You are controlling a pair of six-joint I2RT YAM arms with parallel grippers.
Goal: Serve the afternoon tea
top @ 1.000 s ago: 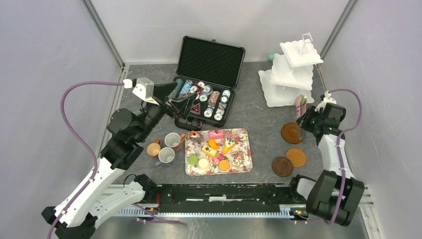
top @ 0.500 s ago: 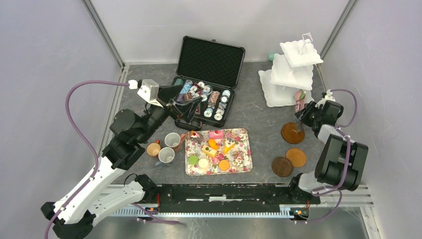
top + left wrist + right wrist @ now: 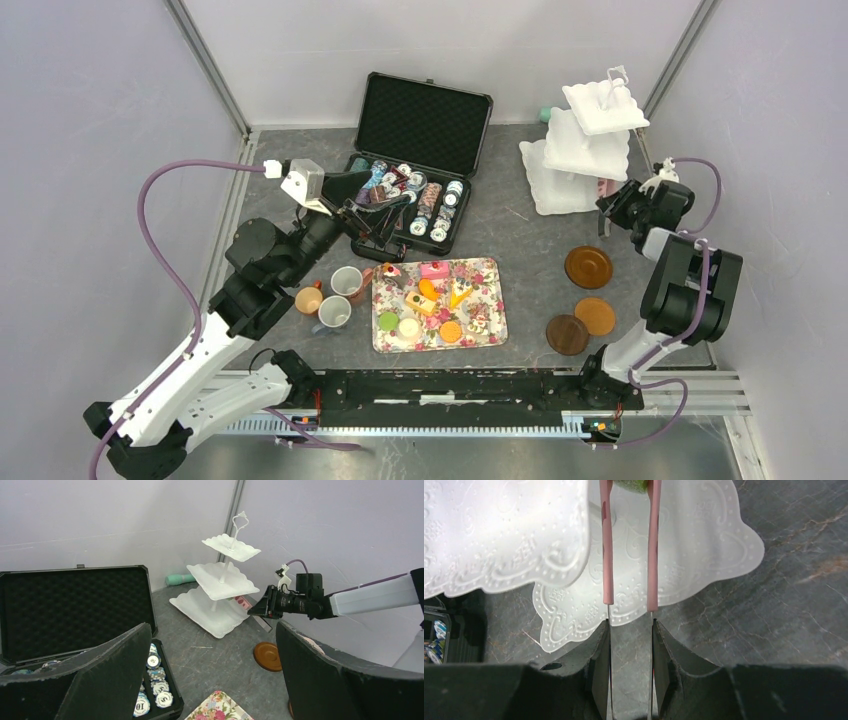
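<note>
Toy cakes and macarons (image 3: 430, 291) lie on a floral tray (image 3: 493, 300). An orange-brown mug (image 3: 309, 299), a grey mug (image 3: 347, 281) and a white mug (image 3: 334, 313) stand left of it. My right gripper (image 3: 612, 206) is shut on pink tongs (image 3: 608, 555). The tongs pinch a green macaron (image 3: 631, 484) over the lowest tier (image 3: 704, 555) of the white three-tier stand (image 3: 580, 150). In the right wrist view the right gripper (image 3: 630, 655) clamps both tong arms. My left gripper (image 3: 385, 215) is open and empty above the case's near edge; its jaws stand wide apart in the left wrist view (image 3: 215, 660).
An open black case (image 3: 425, 125) holds striped poker chips (image 3: 425, 205) behind the tray. Three brown coasters (image 3: 587, 266) (image 3: 595, 315) (image 3: 567, 334) lie right of the tray. A teal object (image 3: 545, 114) lies behind the stand. Grey walls close in on both sides.
My right gripper has carried the tongs and green macaron away from the coasters, back toward the stand's lowest tier. My left gripper has shifted slightly right over the case.
</note>
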